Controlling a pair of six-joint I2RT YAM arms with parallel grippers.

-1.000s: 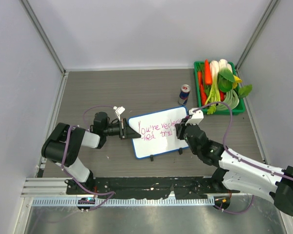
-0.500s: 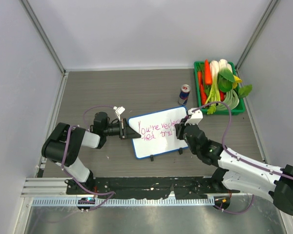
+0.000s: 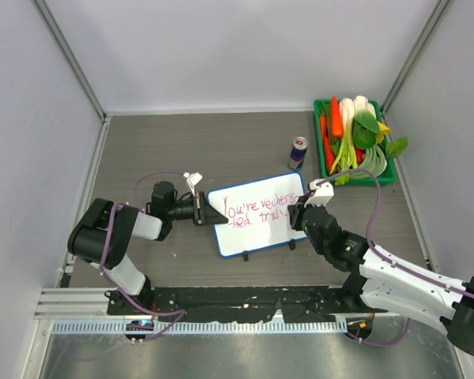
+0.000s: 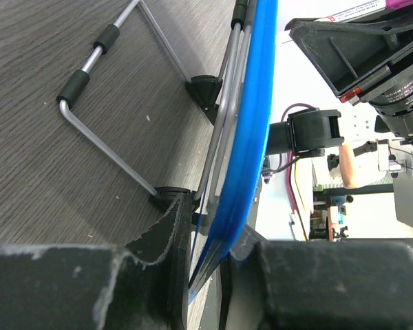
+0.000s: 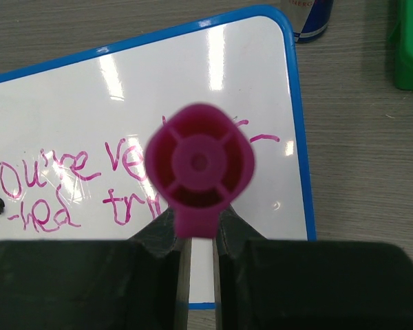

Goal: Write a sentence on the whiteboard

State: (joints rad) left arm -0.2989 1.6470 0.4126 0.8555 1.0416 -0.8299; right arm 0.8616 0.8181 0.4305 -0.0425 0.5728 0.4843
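Sliding a little rightward and toward the near edge over the last second, the right hand has carried its magenta marker along the right end of the whiteboard. The left hand and the board have not moved. That suggests the writing is advancing letter by letter. The hand hides the line ends, so whether a new stroke landed cannot be told.

The right hand is clenched on the marker barrel, seen end-on from its wrist camera. The left hand is clamped on the board's blue rim at its left short edge, steadying it.

The board sits mid-worktop between the two arms, propped on a wire stand. Its long axis runs left to right, with the right end angled slightly toward the far side, near a drink can. Its white face is turned up toward the arms. The sentence runs in two pink lines that climb to the right, the lower one shorter, so it likely remains unfinished.
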